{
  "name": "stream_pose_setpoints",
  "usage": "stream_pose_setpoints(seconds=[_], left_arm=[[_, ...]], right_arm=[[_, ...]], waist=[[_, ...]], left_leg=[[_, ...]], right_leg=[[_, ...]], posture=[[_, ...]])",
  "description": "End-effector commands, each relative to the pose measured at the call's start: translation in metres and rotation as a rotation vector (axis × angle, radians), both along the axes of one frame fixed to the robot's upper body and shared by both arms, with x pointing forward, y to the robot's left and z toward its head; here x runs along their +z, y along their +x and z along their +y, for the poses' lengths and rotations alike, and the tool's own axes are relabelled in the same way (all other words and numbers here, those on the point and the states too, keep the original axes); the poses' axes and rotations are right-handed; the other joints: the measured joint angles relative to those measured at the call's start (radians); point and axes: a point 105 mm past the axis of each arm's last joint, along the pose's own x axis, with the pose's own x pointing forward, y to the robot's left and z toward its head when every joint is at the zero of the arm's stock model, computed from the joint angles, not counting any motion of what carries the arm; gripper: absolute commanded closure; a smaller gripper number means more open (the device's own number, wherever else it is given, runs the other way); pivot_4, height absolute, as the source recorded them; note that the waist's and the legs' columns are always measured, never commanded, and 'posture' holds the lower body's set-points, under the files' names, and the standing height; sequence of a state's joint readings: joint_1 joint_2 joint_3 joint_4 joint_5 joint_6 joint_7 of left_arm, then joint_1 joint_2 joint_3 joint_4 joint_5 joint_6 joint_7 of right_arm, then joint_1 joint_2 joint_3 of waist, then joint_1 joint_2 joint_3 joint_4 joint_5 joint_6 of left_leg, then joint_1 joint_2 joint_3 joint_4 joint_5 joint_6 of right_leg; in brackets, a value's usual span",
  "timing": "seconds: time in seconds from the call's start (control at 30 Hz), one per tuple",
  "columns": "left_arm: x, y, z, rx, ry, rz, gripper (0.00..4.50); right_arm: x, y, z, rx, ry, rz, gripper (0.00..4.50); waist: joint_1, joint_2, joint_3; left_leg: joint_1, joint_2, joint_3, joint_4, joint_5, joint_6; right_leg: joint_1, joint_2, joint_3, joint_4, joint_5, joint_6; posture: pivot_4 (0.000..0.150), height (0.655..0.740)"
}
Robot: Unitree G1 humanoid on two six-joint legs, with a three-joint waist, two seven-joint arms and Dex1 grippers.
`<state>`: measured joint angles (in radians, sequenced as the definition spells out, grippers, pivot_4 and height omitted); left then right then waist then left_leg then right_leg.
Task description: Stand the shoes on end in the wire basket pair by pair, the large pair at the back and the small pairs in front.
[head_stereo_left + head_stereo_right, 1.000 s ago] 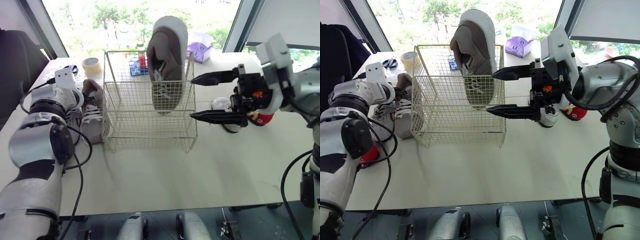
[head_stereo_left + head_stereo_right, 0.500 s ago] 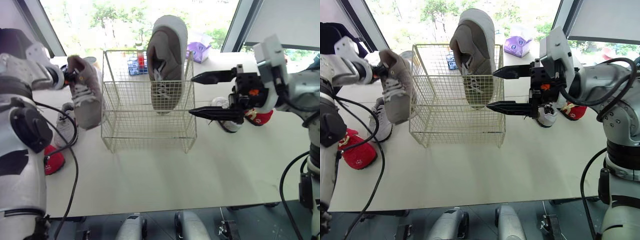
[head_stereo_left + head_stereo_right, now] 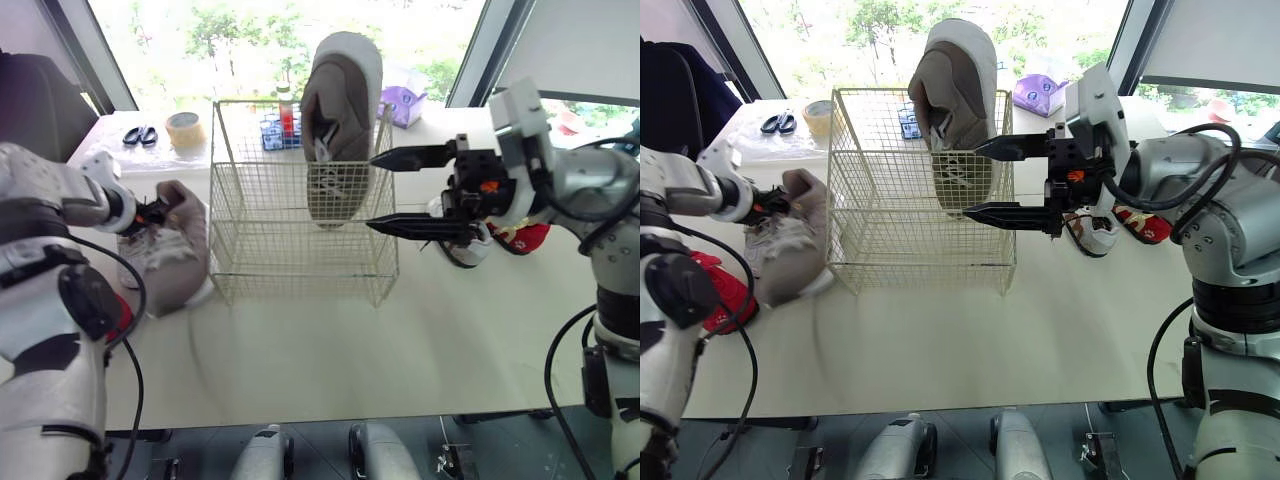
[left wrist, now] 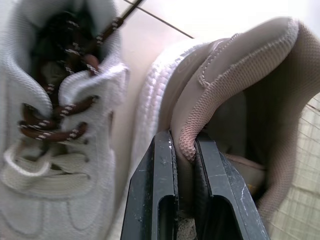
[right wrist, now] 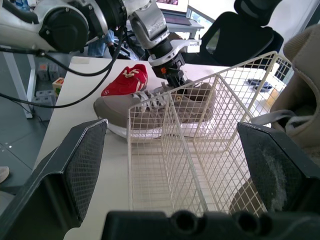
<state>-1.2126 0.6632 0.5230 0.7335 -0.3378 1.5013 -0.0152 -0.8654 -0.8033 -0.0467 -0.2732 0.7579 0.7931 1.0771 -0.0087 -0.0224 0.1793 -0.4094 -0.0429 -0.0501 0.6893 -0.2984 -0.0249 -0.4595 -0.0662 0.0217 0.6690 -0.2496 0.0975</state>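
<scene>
At the basket's left wall, outside it: left end effector (image 4: 182,142) is clamped on the heel collar of the second large shoe (image 3: 180,255), fingers pinching only that thin padded edge. The shoe sits low, sole toward the surface (image 3: 400,340); I cannot tell whether its weight rests there. Its mate (image 3: 338,130) stands on end at the back right of the basket (image 3: 260,230), heel up above the rim. Right end effector (image 3: 370,193) hovers with its fingers spread wide, holding nothing, just beside the basket's right wall.

Risks, as judged:
- The grip is on soft collar fabric, far from the shoe's middle. Lifting could let the shoe swing or slip out.
- The toe could catch the rim on the way over and shove the light basket.
- A shove could tip the mate.
- A small white shoe (image 4: 55,125) lies just beside the held one, so its laces could snag and be dragged.
- The right fingers are near the wire and could hook the mesh.

Surface: white and wide. A red shoe (image 3: 720,285) lies at the left. A second white shoe (image 3: 465,245) and second red shoe (image 3: 520,238) lie at the right. Scissors (image 3: 140,134), tape (image 3: 184,130), a blue rack (image 3: 280,128) and a tissue pack (image 3: 405,100) lie along the back edge. Room: large windows with trees outside, and a dark chair (image 3: 40,110) at the left.
</scene>
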Motion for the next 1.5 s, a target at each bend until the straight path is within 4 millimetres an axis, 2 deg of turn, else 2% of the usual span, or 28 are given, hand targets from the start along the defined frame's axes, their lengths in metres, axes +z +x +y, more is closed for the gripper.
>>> stream_pose_setpoints(seconds=[0.03, 0.17, 0.4, 0.53, 0.6, 0.73, 0.83, 0.97, 1.07, 1.17, 1.33, 1.5], left_arm=[[-0.009, -0.004, -0.002, -0.008, 0.049, 0.021, 2.82], [0.000, -0.005, 0.005, 0.029, 0.073, -0.009, 1.10], [0.021, -0.013, 0.011, 0.039, 0.109, -0.036, 1.10], [0.018, -0.016, 0.009, 0.004, 0.129, -0.033, 1.10], [0.013, -0.018, 0.009, -0.006, 0.132, -0.024, 1.10], [0.000, -0.024, 0.010, -0.027, 0.125, -0.001, 1.10], [-0.003, -0.027, 0.010, -0.047, 0.122, 0.001, 1.10], [0.016, -0.034, 0.017, -0.060, 0.177, -0.063, 1.10], [0.033, -0.045, 0.010, -0.192, 0.207, -0.164, 1.10], [0.040, -0.053, 0.008, -0.257, 0.232, -0.251, 1.10], [0.042, -0.059, 0.033, -0.223, 0.271, -0.435, 1.10], [0.020, -0.091, 0.021, -0.341, 0.111, -0.476, 1.10]], right_arm=[[0.011, -0.003, -0.001, -0.010, 0.015, -0.060, 0.00], [0.009, -0.004, -0.003, -0.029, 0.019, -0.054, 0.00], [0.007, -0.004, -0.006, -0.050, 0.020, -0.054, 0.00], [0.005, -0.008, -0.008, -0.045, 0.012, -0.044, 0.00], [0.006, -0.017, -0.011, -0.023, -0.004, -0.027, 0.00], [0.018, -0.048, -0.020, 0.055, -0.028, 0.061, 0.00], [0.016, -0.058, -0.024, 0.052, -0.076, 0.092, 0.00], [0.005, -0.053, -0.028, 0.003, -0.134, 0.088, 0.00], [0.003, -0.051, -0.026, 0.005, -0.125, 0.081, 0.00], [0.003, -0.050, -0.025, 0.011, -0.118, 0.077, 0.00], [0.002, -0.042, -0.024, 0.011, -0.104, 0.074, 0.00], [-0.002, -0.039, -0.024, 0.018, -0.115, 0.080, 0.00]], waist=[[-0.001, 0.000, 0.000], [-0.003, 0.000, 0.000], [-0.005, 0.000, 0.000], [-0.005, 0.000, 0.000], [-0.004, 0.000, 0.000], [-0.002, 0.000, 0.000], [-0.007, -0.001, 0.000], [-0.009, -0.001, -0.001], [-0.009, -0.001, -0.001], [-0.006, -0.001, -0.001], [-0.003, -0.001, -0.001], [-0.005, -0.001, -0.001]], left_leg=[[0.000, 0.000, 0.000, 0.000, 0.000, 0.000], [0.000, 0.000, 0.000, 0.000, 0.000, 0.000], [0.000, 0.000, 0.000, 0.000, 0.000, 0.000], [0.000, 0.001, 0.000, 0.000, 0.000, 0.000], [0.000, 0.001, 0.000, 0.000, 0.000, 0.000], [0.000, 0.000, 0.000, 0.000, 0.000, 0.000], [0.000, 0.001, -0.001, 0.000, 0.000, 0.000], [0.001, 0.001, -0.001, -0.001, 0.000, 0.000], [0.000, 0.001, 0.000, -0.001, 0.000, 0.000], [0.000, 0.001, 0.001, -0.002, 0.000, 0.000], [0.001, 0.001, 0.001, -0.002, 0.000, 0.000], [0.001, 0.002, 0.001, -0.003, 0.000, 0.000]], right_leg=[[0.000, 0.000, 0.000, 0.000, 0.000, 0.000], [0.000, 0.000, 0.000, 0.000, 0.000, 0.000], [0.000, 0.000, 0.000, 0.000, 0.000, 0.000], [-0.001, 0.000, 0.000, 0.000, 0.000, 0.000], [0.000, 0.000, 0.001, 0.000, 0.000, 0.000], [0.000, -0.001, 0.001, -0.001, 0.000, 0.000], [0.000, -0.001, 0.001, -0.002, 0.000, 0.000], [0.000, -0.001, 0.002, -0.002, 0.000, 0.000], [0.000, -0.001, 0.002, -0.002, 0.000, 0.000], [-0.001, -0.001, 0.003, -0.003, 0.000, 0.000], [0.001, -0.001, 0.002, -0.004, 0.000, -0.001], [0.001, -0.001, 0.003, -0.005, 0.000, -0.001]], posture=[[0.150, 0.7400], [0.150, 0.7400], [0.150, 0.7400], [0.150, 0.7400], [0.150, 0.7400], [0.150, 0.7400], [0.150, 0.7400], [0.150, 0.7400], [0.150, 0.7400], [0.150, 0.7400], [0.150, 0.7400], [0.150, 0.7400]])
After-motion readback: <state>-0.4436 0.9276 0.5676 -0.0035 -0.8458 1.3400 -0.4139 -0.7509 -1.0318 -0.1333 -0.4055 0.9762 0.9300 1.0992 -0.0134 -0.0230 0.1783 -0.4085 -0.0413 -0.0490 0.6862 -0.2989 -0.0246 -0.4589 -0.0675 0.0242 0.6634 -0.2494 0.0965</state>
